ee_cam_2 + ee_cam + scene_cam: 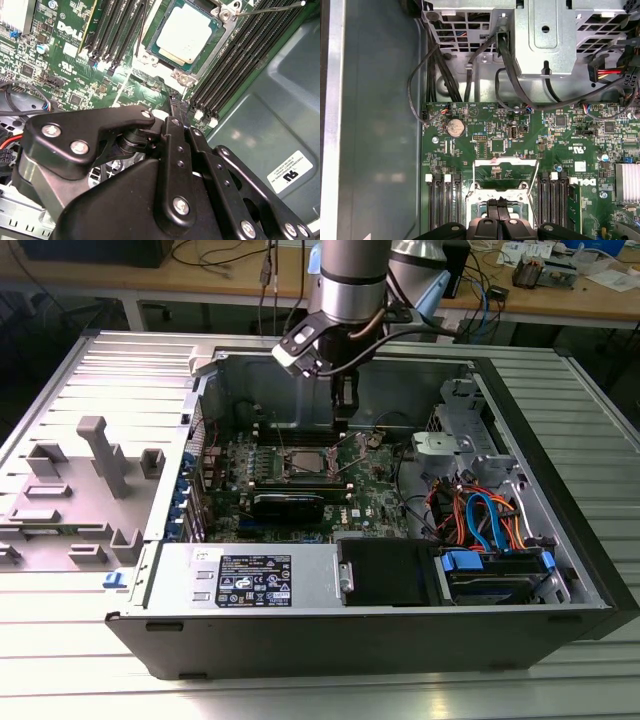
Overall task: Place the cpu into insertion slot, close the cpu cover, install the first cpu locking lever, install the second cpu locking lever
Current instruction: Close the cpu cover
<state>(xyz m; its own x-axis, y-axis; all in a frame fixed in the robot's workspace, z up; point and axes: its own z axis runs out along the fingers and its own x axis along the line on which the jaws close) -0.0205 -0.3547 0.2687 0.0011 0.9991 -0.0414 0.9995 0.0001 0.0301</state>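
While the opened computer case is laid on a ribbed grey table before cable-strewn wooden workbenches, the cpu is seated in the insertion slot, the cpu cover is stood upright, and the fingers of the gripper are pressed together near the slot.

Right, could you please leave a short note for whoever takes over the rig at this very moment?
Hand: shut, holding nothing, fingertips low at the edge of the socket.
Chip: seated flat in the socket.
Cover: appears raised open beside the socket, not down over the chip.
One wire lever sticks out free; I cannot make out the other.
Done: chip placed.
Left: close the cover, then latch both levers.
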